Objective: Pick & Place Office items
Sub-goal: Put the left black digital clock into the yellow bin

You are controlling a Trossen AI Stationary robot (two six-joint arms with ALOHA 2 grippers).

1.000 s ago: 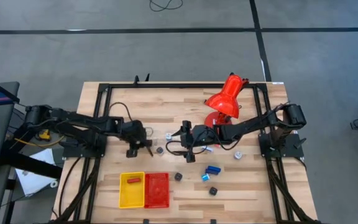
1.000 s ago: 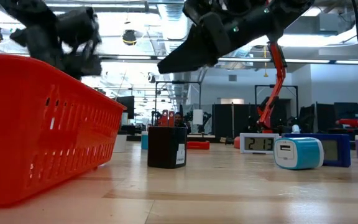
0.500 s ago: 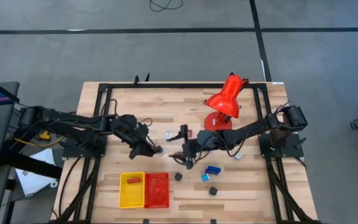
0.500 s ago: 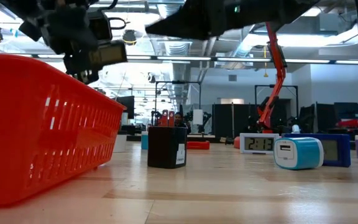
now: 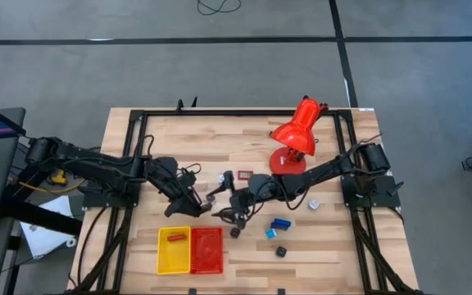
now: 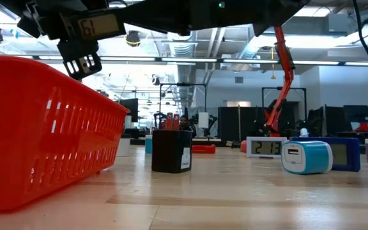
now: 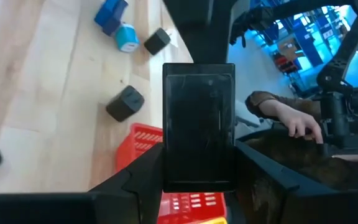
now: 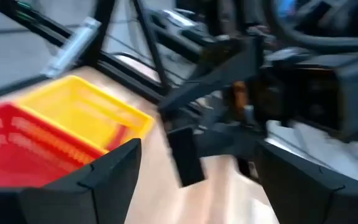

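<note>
- Carrying: left gripper (image 7: pixel 197 186) pinches a flat black item (image 7: pixel 198 124), held off the table just above the red tray (image 5: pixel 206 250) and yellow tray (image 5: pixel 174 250).
- Right gripper (image 5: pixel 234 215) hovers near the small black cube (image 5: pixel 235 233), fingers spread and empty.
- Judged step: handover to the right gripper.
- Next: bring the right gripper to the held item and close it on the item.

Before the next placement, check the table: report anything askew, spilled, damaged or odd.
Nothing looks spilled or damaged. Both grippers crowd one spot near the middle of the table. The left gripper holds a flat black piece in the air, and the open right gripper sits close beside it, about to take it over.
</note>
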